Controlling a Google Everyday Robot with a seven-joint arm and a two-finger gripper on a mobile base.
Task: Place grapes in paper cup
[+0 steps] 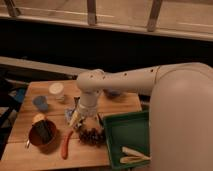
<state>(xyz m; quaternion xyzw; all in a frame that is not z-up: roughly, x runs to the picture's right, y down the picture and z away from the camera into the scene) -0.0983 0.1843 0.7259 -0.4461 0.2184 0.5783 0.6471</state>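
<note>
The dark reddish-purple grapes (91, 135) lie on the wooden table (30, 155), just left of the green tray. The white paper cup (56, 90) stands upright at the table's back left. My gripper (89, 123) hangs from the white arm directly above the grapes, low over them and close to or touching their top. The arm's wrist hides part of the table behind the grapes. The cup is well apart from the gripper, to its upper left.
A small blue cup (40, 103) stands left of the paper cup. A dark bowl (42, 135) with items sits front left. A red chili pepper (65, 145) lies beside the grapes. A green tray (118, 141) holds pale items at right. Another bowl (113, 93) sits behind the arm.
</note>
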